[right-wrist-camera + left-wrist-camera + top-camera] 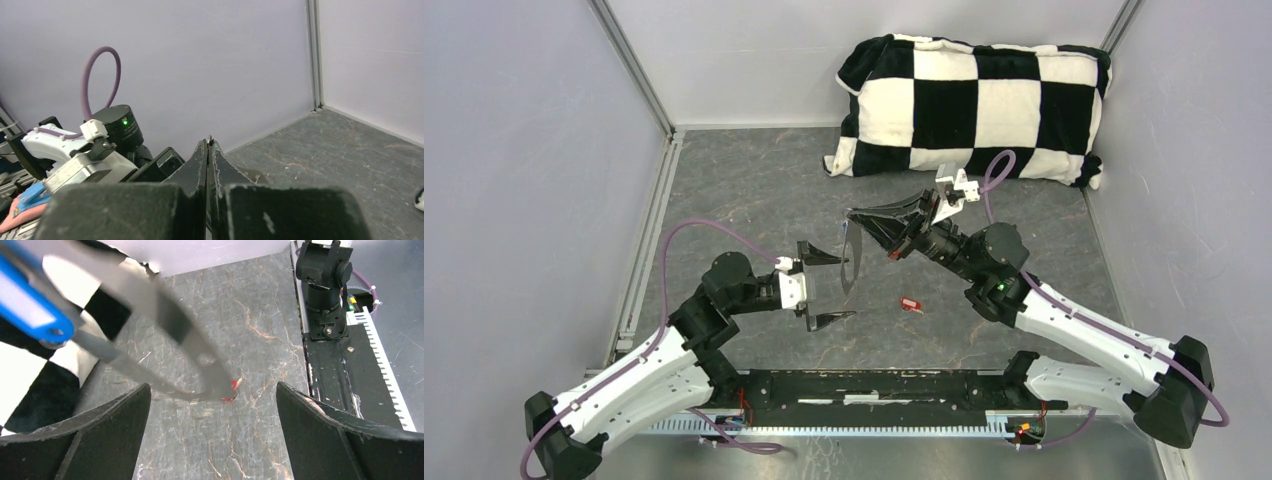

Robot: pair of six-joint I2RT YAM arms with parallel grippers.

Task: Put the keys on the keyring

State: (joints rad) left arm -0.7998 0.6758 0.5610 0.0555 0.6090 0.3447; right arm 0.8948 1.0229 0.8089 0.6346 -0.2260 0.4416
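My right gripper (856, 214) is shut on the top of the grey keyring (851, 262), which hangs down from its tips as a narrow loop above the table. In the right wrist view the gripper (208, 142) is pressed shut with only a thin metal sliver showing. My left gripper (844, 288) is open, with the loop's lower end hanging between its fingers. In the left wrist view the gripper (212, 405) is wide open and the blurred keyring (190, 340) sweeps across. The blue key (27, 302) shows blurred at its upper end. The red key (911, 304) lies on the table, partly behind the loop (231, 386).
A black-and-white checkered pillow (974, 105) lies at the back right, also in the left wrist view (30, 380). Grey walls close in the sides and back. A black rail (874, 385) runs along the near edge between the arm bases.
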